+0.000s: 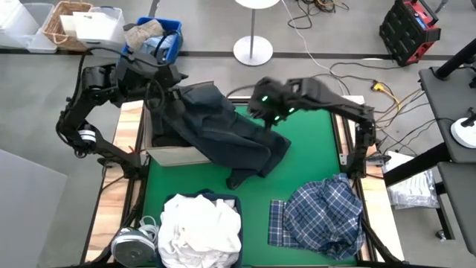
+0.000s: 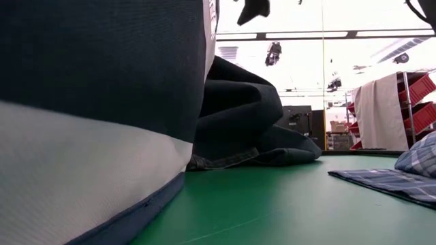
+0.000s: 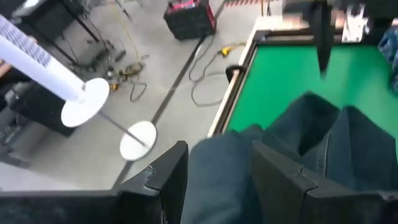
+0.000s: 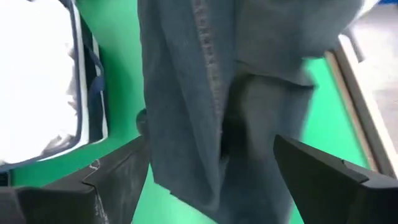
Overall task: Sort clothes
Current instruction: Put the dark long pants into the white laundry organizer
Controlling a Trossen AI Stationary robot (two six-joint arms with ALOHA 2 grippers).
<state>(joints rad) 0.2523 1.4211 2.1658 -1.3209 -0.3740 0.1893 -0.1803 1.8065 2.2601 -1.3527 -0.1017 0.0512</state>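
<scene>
The 2 arms are moving the dark pants (image 1: pixel 230 134), which hang from a box onto the green counter (image 1: pixel 312 156). The left tool (image 3: pixel 214 180) is clamped on them. The right tool (image 4: pixel 211 180) is apart around them. Next, it should pinch them.

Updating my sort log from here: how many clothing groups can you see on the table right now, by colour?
Dark navy garment, draped from the box onto the mat: 1
White clothes pile in the bin: 1 pile, separate pieces cannot be told apart
Blue-and-white plaid shirt: 1
Total: 3 groups
</scene>
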